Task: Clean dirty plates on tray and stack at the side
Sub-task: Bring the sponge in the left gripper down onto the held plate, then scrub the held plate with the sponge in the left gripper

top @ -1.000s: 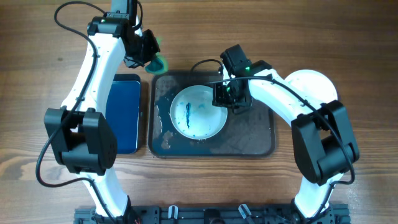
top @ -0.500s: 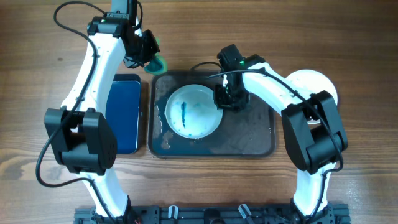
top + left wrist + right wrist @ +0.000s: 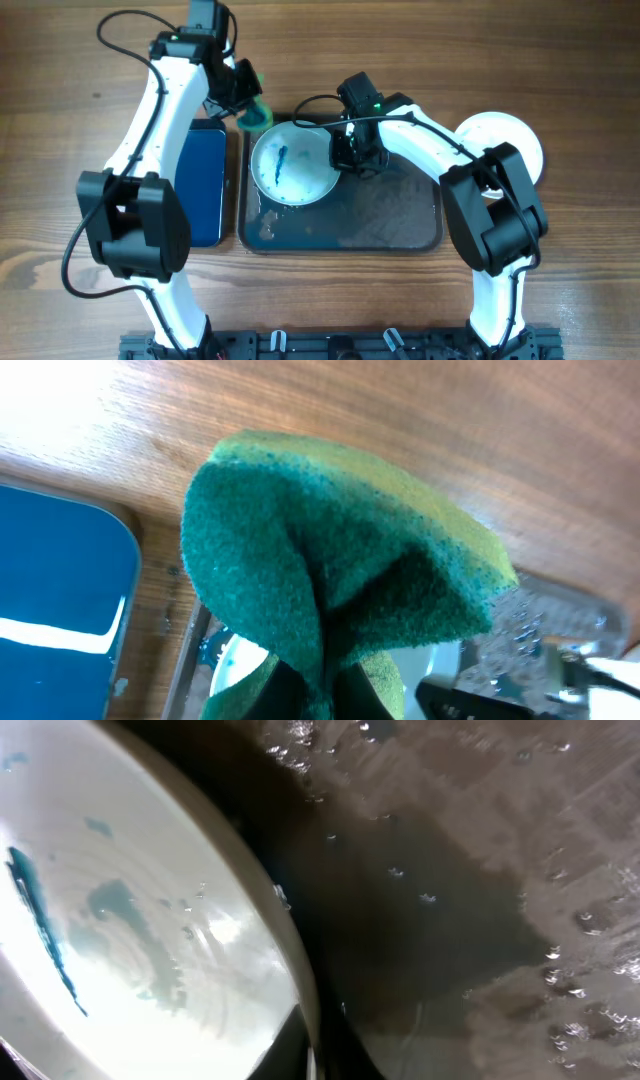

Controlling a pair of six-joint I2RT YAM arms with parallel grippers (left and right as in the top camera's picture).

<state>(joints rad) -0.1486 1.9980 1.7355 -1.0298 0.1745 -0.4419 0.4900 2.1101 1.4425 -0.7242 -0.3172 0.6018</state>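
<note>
A white plate (image 3: 291, 165) with a blue-teal streak sits at the far left of the dark wet tray (image 3: 390, 225). My right gripper (image 3: 345, 152) is shut on the plate's right rim; the right wrist view shows the rim (image 3: 290, 960) pinched between the fingers and the streak on the plate's face (image 3: 40, 920). My left gripper (image 3: 247, 105) is shut on a folded green sponge (image 3: 340, 550), held just past the tray's far left corner, close to the plate's far edge. Another white plate (image 3: 505, 140) lies on the table right of the tray, partly under the right arm.
A smaller black tray with a blue inside (image 3: 200, 180) lies left of the dark tray, also in the left wrist view (image 3: 60, 590). Water drops cover the dark tray's floor (image 3: 480, 870). Wooden table all around.
My right gripper has dragged the plate toward the tray's far left corner. My left gripper with the sponge has shifted slightly nearer the plate.
</note>
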